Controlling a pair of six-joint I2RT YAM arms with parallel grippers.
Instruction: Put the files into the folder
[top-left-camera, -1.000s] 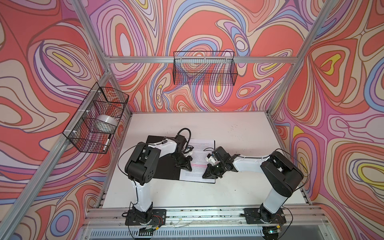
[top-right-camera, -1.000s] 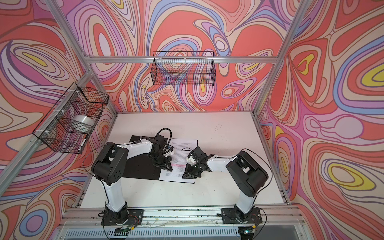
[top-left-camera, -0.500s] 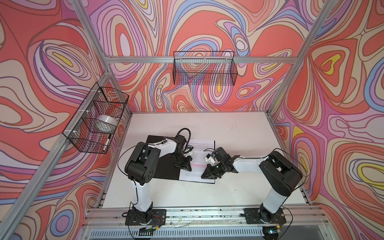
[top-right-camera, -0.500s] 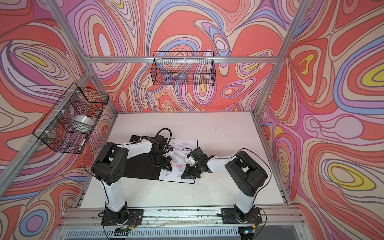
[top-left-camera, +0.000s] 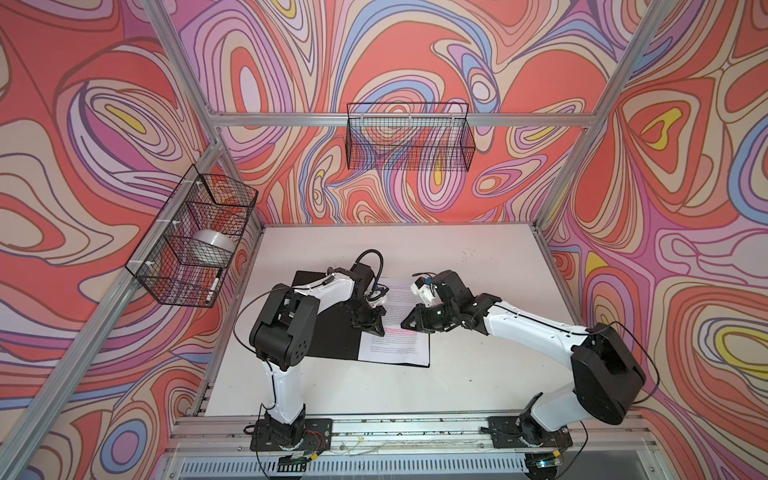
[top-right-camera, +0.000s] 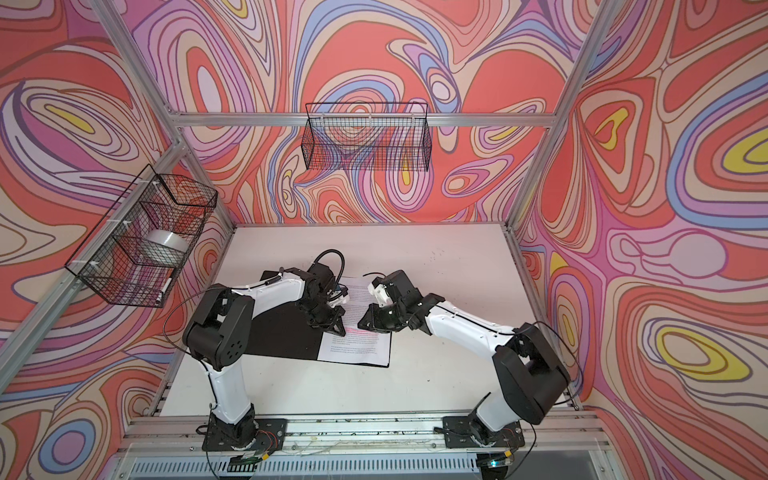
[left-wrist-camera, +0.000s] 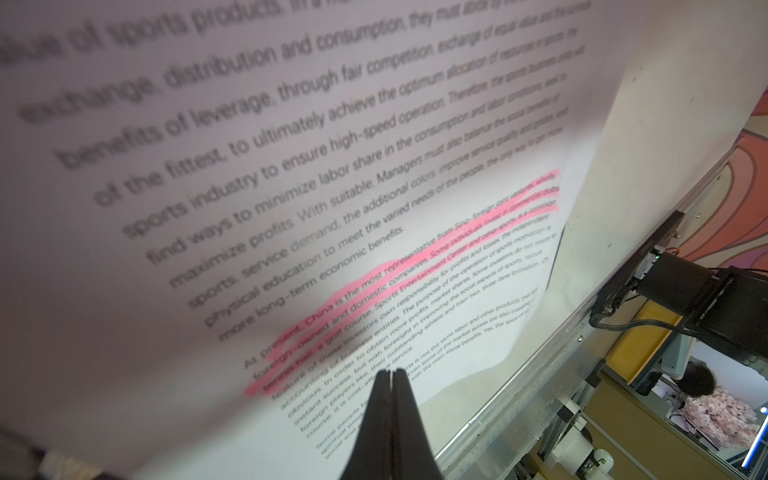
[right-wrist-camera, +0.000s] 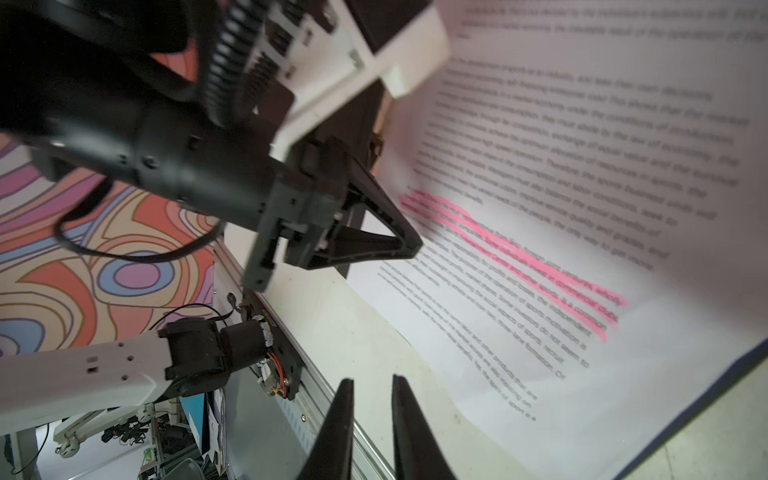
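The folder (top-left-camera: 328, 332) (top-right-camera: 286, 336) lies open and flat on the table, black inside up. The files (top-left-camera: 395, 347) (top-right-camera: 357, 349), a white printed sheet with pink highlighted lines, lie on its right half. My left gripper (top-left-camera: 376, 328) (top-right-camera: 338, 330) (left-wrist-camera: 390, 372) is shut, its tips down at the sheet's left part by the pink lines (left-wrist-camera: 415, 266). My right gripper (top-left-camera: 406, 324) (top-right-camera: 361, 324) (right-wrist-camera: 372, 380) hovers over the sheet's right part, facing the left gripper (right-wrist-camera: 415, 245). Its jaws stand a little apart with nothing between them. The folder's dark edge (right-wrist-camera: 706, 399) shows under the sheet.
A wire basket (top-left-camera: 191, 241) with a tape roll and a marker hangs on the left wall. Another wire basket (top-left-camera: 409, 137) hangs on the back wall. The white table (top-left-camera: 478, 266) is bounded by aluminium rails (top-left-camera: 415, 419) at the front and by patterned walls.
My right gripper has shifted up in the top view, away from the sheet's near edge, and its jaws have parted slightly. The left gripper has barely moved.
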